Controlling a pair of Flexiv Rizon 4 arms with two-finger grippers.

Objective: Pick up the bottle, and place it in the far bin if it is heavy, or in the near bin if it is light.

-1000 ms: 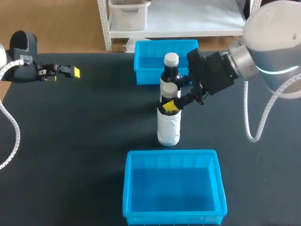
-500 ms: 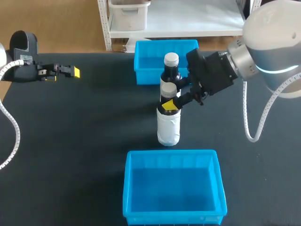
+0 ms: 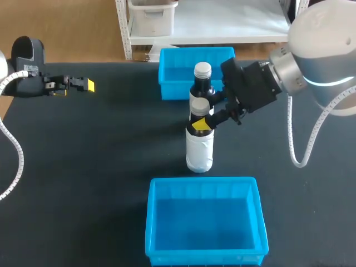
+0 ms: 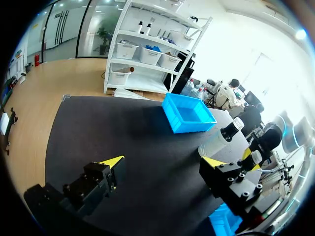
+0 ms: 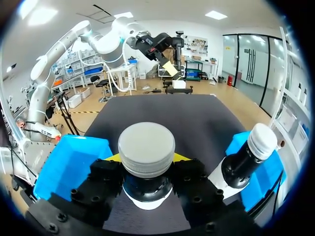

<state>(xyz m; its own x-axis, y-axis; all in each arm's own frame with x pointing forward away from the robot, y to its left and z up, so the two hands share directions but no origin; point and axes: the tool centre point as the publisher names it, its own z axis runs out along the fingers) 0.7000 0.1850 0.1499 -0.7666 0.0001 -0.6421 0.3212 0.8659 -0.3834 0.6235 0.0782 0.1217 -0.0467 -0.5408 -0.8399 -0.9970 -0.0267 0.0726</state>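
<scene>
We grip the white bottle [image 3: 199, 150] by its neck in our right end effector [image 3: 203, 120]. Our left end effector [image 3: 83, 84] gapes wide, well left of that bottle.

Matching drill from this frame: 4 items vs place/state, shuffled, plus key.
Items
1. right gripper
2. left gripper
3. near bin
4. dark bottle

States
A. empty
B. open, off to the left, holding nothing
C. shut on the neck of the white-wrapped bottle
D. upright, between the far bin and the held bottle

Pairs: 1-C, 2-B, 3-A, 4-D
</scene>
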